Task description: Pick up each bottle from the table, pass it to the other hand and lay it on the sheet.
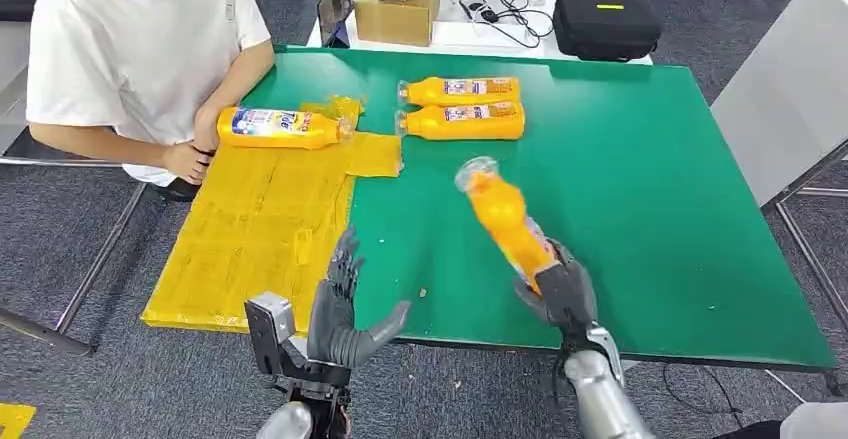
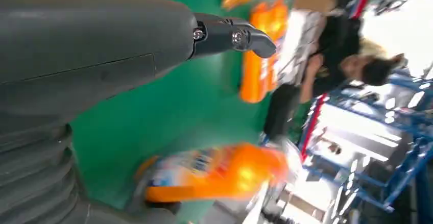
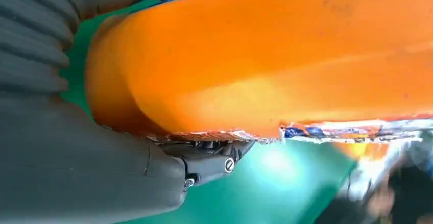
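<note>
The orange plastic bottle with a clear cap (image 1: 503, 221) sits right of centre in the head view, above the green table (image 1: 640, 179), its long axis slanting with the cap to the upper left and the base gripped by the right hand (image 1: 562, 294). At lower centre the left hand (image 1: 345, 311) is empty with fingers spread. Another orange bottle (image 1: 280, 127) lies crosswise on the yellow sheet (image 1: 260, 224) at upper left, a person's hand (image 1: 188, 162) beside it.

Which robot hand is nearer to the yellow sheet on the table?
Left. The left hand hovers open at the sheet's near right corner, beside its edge. The right hand is farther right over the green table, holding an orange bottle clear of the sheet.
</note>
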`<state>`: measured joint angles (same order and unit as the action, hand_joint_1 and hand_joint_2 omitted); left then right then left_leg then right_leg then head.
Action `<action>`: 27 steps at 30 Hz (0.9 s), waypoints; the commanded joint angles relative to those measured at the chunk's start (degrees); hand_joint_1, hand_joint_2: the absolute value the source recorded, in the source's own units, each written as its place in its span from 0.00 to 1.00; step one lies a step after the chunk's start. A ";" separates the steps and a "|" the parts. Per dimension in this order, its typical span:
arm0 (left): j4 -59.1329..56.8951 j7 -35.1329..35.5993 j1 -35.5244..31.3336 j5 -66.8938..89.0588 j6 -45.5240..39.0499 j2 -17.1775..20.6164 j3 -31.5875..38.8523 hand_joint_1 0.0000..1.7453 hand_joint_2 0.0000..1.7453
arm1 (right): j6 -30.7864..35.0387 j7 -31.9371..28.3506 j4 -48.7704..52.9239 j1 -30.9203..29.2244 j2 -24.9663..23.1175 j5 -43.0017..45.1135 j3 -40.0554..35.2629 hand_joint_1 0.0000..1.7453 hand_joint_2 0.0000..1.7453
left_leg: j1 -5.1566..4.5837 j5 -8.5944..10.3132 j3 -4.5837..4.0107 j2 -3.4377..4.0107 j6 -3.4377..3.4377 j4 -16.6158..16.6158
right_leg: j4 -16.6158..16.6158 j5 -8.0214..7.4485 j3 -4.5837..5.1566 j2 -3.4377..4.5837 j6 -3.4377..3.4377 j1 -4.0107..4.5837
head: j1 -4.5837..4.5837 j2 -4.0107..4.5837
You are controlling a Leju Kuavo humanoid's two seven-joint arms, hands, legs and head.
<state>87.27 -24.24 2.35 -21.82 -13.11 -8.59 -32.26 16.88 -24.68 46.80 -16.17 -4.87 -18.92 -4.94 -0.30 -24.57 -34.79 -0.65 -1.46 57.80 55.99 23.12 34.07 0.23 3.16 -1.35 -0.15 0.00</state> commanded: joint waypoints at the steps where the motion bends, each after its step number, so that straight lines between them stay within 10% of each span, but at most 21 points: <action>1: -4.70 4.76 0.09 -5.95 6.69 2.93 -3.10 0.00 1.00 | 0.23 -1.73 18.49 5.18 -3.00 7.55 1.44 1.00 1.00 | 0.07 -0.14 0.14 0.13 0.11 0.00 | -0.02 0.10 -0.11 0.05 -0.17 0.09 | 0.02 0.00; 27: 4.94 -1.52 3.33 -12.70 15.85 3.63 0.41 0.00 1.00 | -6.34 -2.16 13.56 7.18 -3.85 -0.38 -27.29 1.00 1.00 | 0.12 -0.16 0.09 0.23 0.12 -0.02 | -0.04 0.11 -0.02 0.16 -0.19 0.11 | 0.00 0.00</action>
<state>89.77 -24.09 4.68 -32.57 -1.96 -6.51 -31.80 13.70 -27.98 66.86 -5.87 -9.27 -18.62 -23.54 -0.26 -24.60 -35.00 -0.62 -1.42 57.77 56.00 23.18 34.30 0.23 3.12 -1.34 -0.15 0.00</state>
